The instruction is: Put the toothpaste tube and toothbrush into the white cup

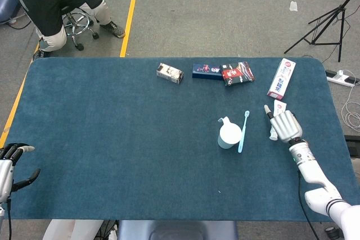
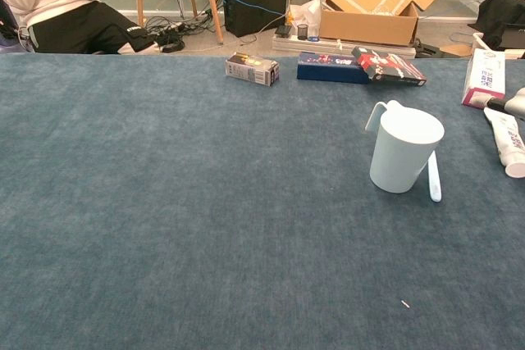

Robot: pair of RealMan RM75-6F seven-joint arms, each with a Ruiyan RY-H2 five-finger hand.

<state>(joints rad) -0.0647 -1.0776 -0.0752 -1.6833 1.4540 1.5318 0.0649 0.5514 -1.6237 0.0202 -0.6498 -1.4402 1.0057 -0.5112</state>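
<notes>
The white cup point(image 1: 229, 135) point(image 2: 402, 152) stands upright right of the table's middle. A light blue toothbrush point(image 1: 243, 131) point(image 2: 434, 176) lies flat just to its right, close against it. Further right lies the white toothpaste tube point(image 1: 279, 105) point(image 2: 509, 142), flat on the cloth. My right hand point(image 1: 286, 126) hovers over the tube's middle and hides it in the head view, with its fingers spread and one pointing left of the tube. Only one fingertip point(image 2: 513, 105) shows in the chest view, above the tube. My left hand point(image 1: 10, 164) hovers at the table's near left corner, holding nothing.
A toothpaste carton point(image 1: 281, 78) point(image 2: 482, 78) lies at the back right. Three small boxes point(image 1: 170, 73) point(image 1: 207, 71) point(image 1: 238, 73) sit along the far edge. A person sits on a stool point(image 1: 76, 23) beyond the far left corner. The blue table point(image 1: 112, 139) ends just right of my right hand.
</notes>
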